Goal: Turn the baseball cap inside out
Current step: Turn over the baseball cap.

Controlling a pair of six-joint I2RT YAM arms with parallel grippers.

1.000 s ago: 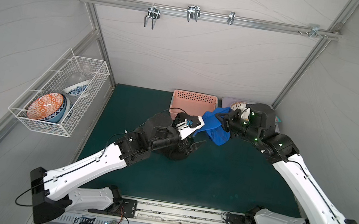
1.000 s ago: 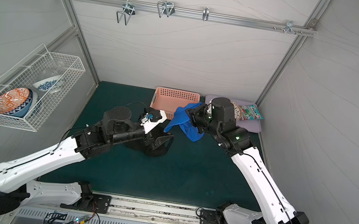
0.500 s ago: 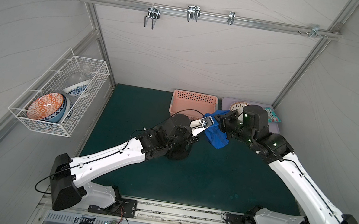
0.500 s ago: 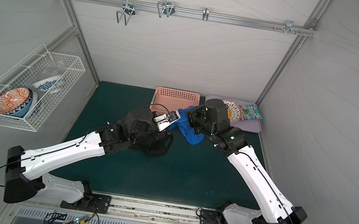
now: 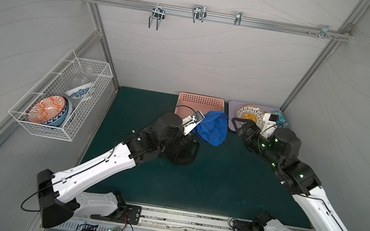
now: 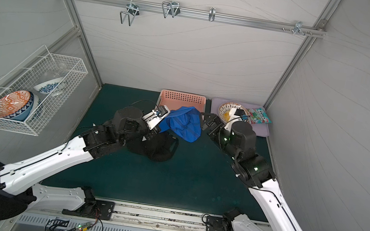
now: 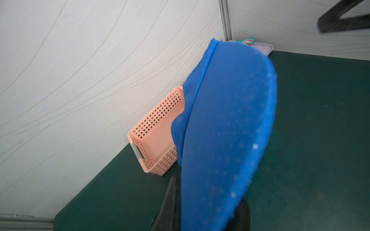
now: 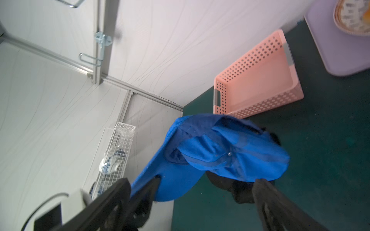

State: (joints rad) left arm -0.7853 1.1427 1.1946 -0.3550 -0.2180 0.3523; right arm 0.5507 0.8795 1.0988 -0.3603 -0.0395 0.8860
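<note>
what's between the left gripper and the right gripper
The blue cap: the left gripper is shut on its brim, and the right gripper stands open on its other side. Both top views show it.

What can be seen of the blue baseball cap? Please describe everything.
The blue baseball cap is soft cloth with a stiff curved brim and a crumpled crown whose seam tapes show. It hangs above the green mat, before the pink basket. The left gripper is shut on the brim; the open right gripper stands beside the crown.
</note>
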